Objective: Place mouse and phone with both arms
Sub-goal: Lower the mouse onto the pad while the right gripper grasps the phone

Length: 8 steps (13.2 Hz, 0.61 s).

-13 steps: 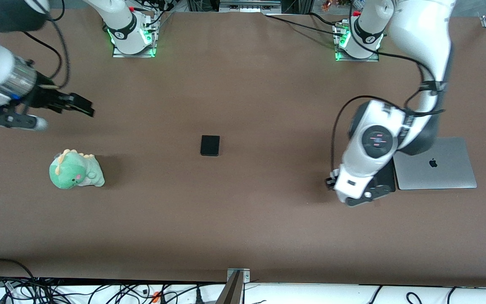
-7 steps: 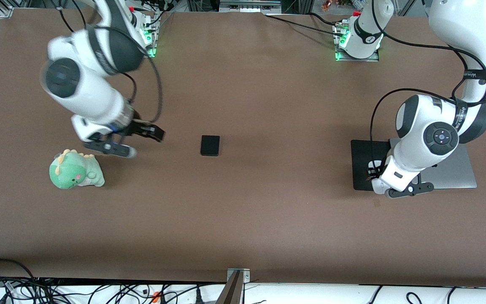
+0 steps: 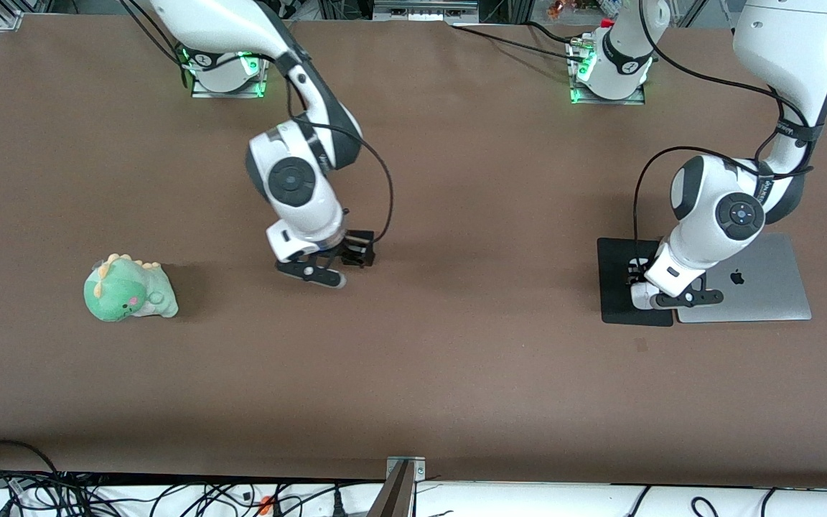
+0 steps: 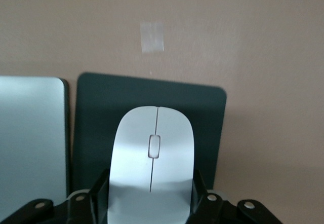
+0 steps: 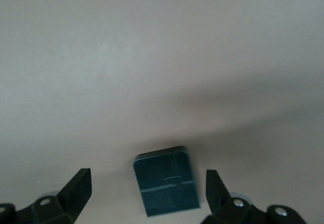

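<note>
We're looking at a robotics lab, not a home or office. Two white robot arms, the right arm (image 3: pixel 298 179) and the left arm (image 3: pixel 729 215), are bolted on metal base plates w/ green status LEDs (image 3: pixel 254 68) along one edge of a big brown worktop (image 3: pixel 456 359). Black cables (image 3: pixel 500 39) run from the bases; a tangle of loose wires (image 3: pixel 97 495) lies off the worktop edge nearest the front cam. Aluminium framing (image 3: pixel 399 488) sticks up there too. Props look like test items: a green plush dino (image 3: pixel 128 289), a closed silver laptop (image 3: pixel 751 283), a black mouse pad (image 3: pixel 618 287). Cams on both wrists also point to a research rig.
</note>
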Tool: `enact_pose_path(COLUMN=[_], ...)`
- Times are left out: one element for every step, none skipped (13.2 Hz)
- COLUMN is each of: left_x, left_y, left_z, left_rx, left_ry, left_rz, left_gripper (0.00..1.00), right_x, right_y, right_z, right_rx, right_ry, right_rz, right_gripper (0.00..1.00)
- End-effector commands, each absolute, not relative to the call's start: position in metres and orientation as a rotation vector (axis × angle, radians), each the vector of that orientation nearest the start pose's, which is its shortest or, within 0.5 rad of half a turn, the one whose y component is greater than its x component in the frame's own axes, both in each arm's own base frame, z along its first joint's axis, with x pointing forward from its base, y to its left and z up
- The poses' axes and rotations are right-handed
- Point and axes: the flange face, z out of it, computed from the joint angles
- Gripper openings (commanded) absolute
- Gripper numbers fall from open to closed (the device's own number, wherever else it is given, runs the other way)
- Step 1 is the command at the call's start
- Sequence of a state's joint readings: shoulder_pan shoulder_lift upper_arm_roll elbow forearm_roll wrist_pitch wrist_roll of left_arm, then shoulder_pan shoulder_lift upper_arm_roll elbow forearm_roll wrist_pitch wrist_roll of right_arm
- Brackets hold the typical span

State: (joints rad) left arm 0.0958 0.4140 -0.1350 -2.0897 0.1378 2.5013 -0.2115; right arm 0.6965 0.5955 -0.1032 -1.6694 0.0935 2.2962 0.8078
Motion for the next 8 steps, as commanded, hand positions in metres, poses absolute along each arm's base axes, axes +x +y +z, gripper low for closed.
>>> enact_pose_path(left_x=[0.578,0.578,0.577,0.578,0.577,0.577,0.577,0.574], left_y=[-0.021,-0.021,-0.021,-0.020,-0.020,-0.017,-0.015,-0.016], left_z=[0.218,0.215,0.211,0.204,0.196,0.190,0.188,0.186], left_rx=[-3.133,-3.133,-3.135,-3.140,-3.144,-3.147,-3.147,-3.147], left_ry=[-0.083,-0.083,-0.083,-0.085,-0.088,-0.095,-0.098,-0.095], left_rz=[-0.013,-0.005,-0.003,-0.012,-0.014,-0.019,-0.022,-0.012], left_gripper=[0.67,0.67,0.67,0.67,0.67,0.67,0.67,0.67], right_x=[0.545,0.541,0.537,0.530,0.527,0.524,0.522,0.521], right_y=[0.408,0.406,0.404,0.404,0.401,0.400,0.400,0.398], right_z=[0.229,0.218,0.209,0.200,0.194,0.190,0.188,0.185], right_rx=[-3.107,-3.112,-3.112,-3.123,-3.138,-3.150,-3.151,-3.147], right_ry=[0.338,0.324,0.317,0.279,0.249,0.222,0.216,0.211], right_rz=[-0.097,-0.105,-0.114,-0.128,-0.136,-0.141,-0.145,-0.155], right_gripper=[1.00,1.00,1.00,1.00,1.00,1.00,1.00,1.00])
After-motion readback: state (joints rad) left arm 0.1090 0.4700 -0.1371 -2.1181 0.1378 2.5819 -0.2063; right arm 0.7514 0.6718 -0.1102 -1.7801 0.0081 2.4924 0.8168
